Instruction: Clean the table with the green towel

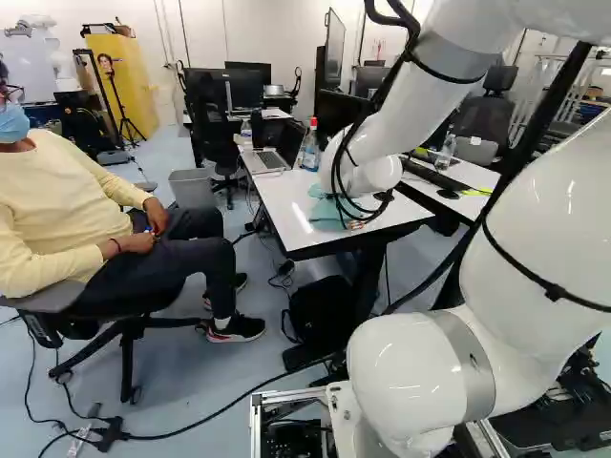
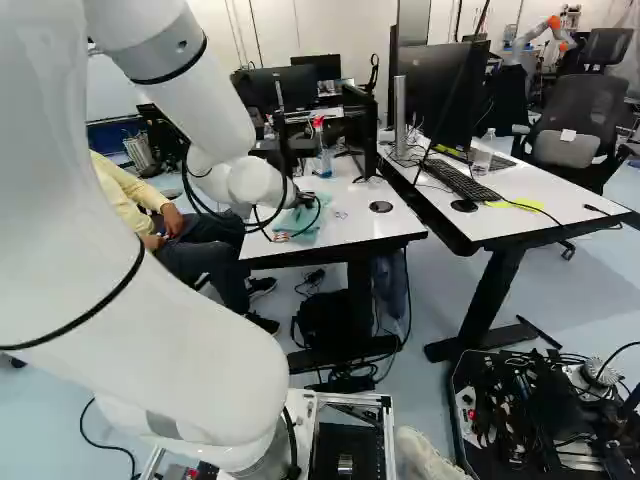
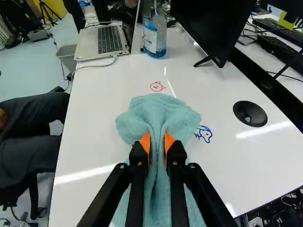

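Blue-green and soft-looking, the towel (image 3: 161, 113) lies on the white table (image 3: 94, 127), fanned out loosely beyond the gripper (image 3: 157, 138) and gathered into a ridge between its two fingers. The fingers stand a little apart, with the orange pads (image 3: 145, 143) pressing that fold from both sides, so the cloth is pinched. It should be light, limp and hard to damage; the likelier trouble is that it bunches up or creeps out of the grip when dragged. The thick gathered middle seems a good place to hold it, leaving the loose part free to wipe. Being so floppy, it will probably need steady pressing down to rub anything off. Just past its far edge is a small red drawing (image 3: 157, 86), and close by its right side a blue drawing (image 3: 204, 134); these look like the marks to clean, with short strokes. Farther right sits a round black disc (image 3: 250, 113). At the far side stand a monitor (image 3: 213, 28) and an upright bottle (image 3: 155, 35), which a long sweep could tip, and at the far left a laptop (image 3: 106, 40), whose white cable (image 3: 97, 65) might snag the cloth.
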